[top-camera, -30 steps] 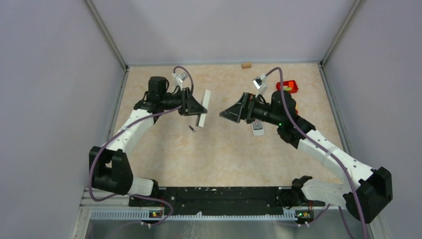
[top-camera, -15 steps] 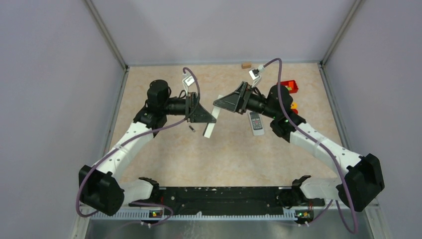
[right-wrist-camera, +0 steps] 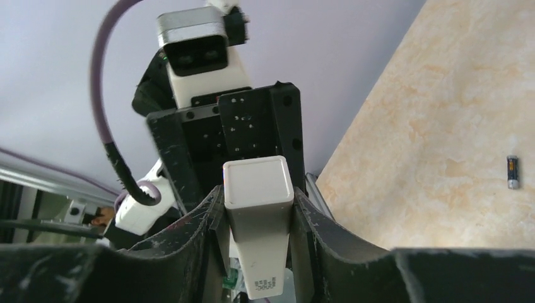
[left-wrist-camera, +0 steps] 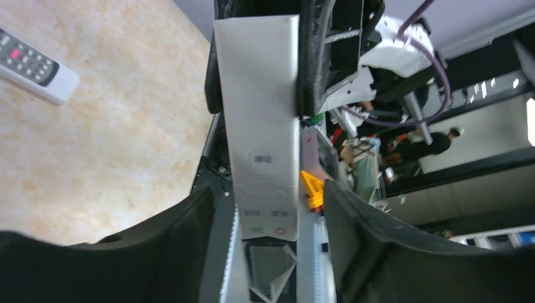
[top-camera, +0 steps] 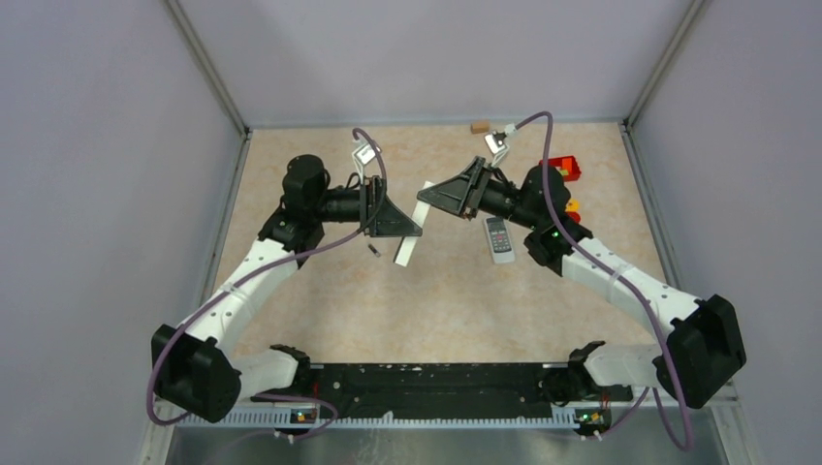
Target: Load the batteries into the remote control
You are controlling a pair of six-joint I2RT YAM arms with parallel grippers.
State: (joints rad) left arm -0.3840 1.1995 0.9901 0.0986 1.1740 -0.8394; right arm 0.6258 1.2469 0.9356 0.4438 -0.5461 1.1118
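Right gripper [right-wrist-camera: 258, 197] pinches white bar [top-camera: 406, 249]; left gripper [left-wrist-camera: 266, 189] spread loose around it. I see remote control [top-camera: 499, 239] right of bar, nearer right arm.

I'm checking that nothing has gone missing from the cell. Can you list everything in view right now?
remote control: 1, white with grey buttons, flat on the table, right of centre
battery: 1 seen, dark, lying on the table, left of centre
long white bar: 1, white, held in the air mid-table
red object: 1, red, far right corner
orange object: 1, orange, right side, partly hidden
small block: 1, tan, back edge
table: 1, beige marbled
left gripper: 1, black, jaws standing off the bar's sides
right gripper: 1, black, closed on the bar's end
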